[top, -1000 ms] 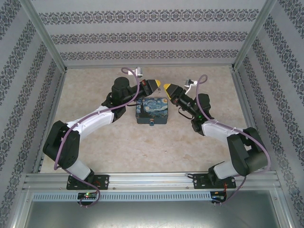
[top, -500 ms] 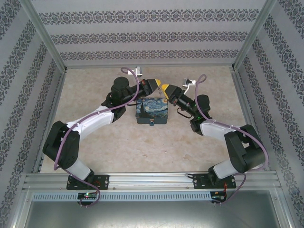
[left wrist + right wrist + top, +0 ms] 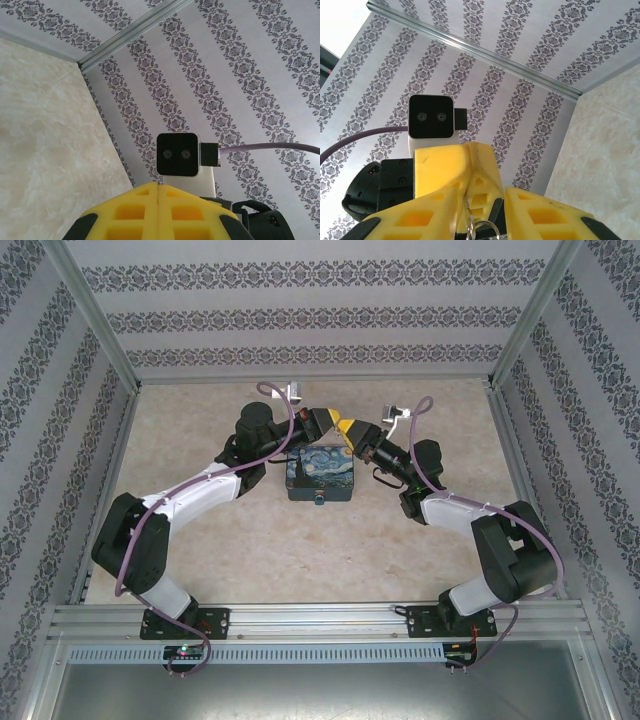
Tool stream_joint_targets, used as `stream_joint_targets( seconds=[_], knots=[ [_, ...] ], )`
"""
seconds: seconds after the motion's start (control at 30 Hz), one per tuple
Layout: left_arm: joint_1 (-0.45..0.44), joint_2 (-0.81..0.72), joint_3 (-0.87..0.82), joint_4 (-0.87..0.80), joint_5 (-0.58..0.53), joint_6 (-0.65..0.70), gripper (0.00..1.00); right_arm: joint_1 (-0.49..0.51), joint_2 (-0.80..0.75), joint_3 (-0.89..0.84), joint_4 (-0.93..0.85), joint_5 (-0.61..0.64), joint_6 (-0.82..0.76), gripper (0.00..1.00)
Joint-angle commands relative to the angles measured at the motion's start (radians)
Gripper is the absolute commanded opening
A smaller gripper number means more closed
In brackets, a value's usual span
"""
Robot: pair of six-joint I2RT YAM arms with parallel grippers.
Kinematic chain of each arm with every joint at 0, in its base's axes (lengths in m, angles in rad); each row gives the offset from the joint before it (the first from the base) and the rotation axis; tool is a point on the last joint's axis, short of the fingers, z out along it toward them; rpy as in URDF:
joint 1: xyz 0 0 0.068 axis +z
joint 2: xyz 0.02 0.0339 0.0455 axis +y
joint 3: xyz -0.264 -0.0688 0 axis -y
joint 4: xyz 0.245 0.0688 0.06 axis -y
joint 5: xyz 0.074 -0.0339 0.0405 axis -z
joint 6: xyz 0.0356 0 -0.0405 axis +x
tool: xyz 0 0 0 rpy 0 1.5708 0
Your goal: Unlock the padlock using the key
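Where the two arms meet above the far edge of the tin (image 3: 320, 472), the left gripper (image 3: 326, 420) and the right gripper (image 3: 348, 427) touch tip to tip in the top view; both have blocky yellow fingers with square hollows moulded in them, set on black bodies. In the left wrist view the left fingers (image 3: 125, 210) are pressed flat together, with only a thin seam between them; in the right wrist view their joined tip forms a wedge that points down into the gap of the right gripper, whose fingers (image 3: 425, 215) stand well apart on either side of it. At the point of this wedge sits the key (image 3: 468, 220), a thin silvery metal strip that appears pinched in the seam; a small round wire ring (image 3: 482, 231) hangs beside it, partly cut by the frame edge. The tin is a rectangular box with rounded corners and a dark blue swirling print; it lies flat on the beige marbled table (image 3: 300, 550). The padlock (image 3: 320, 501) is a tiny blue body at the middle of the near side of the tin, touching it; its shackle is too small to make out.
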Motion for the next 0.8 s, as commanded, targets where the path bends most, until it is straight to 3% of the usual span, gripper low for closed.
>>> stream_joint_targets(
  seconds=[0.0,0.6,0.77],
  knots=[
    [0.010,0.013,0.039,0.010,0.025,-0.010,0.00,0.018,0.010,0.017,0.053,-0.029,0.003,0.31],
    [0.011,0.021,0.047,-0.005,0.028,-0.009,0.00,-0.001,0.008,-0.016,0.058,-0.022,0.003,0.27],
    [0.011,0.021,0.045,-0.009,0.027,-0.010,0.00,-0.010,0.009,-0.020,0.058,-0.021,0.010,0.22]
  ],
)
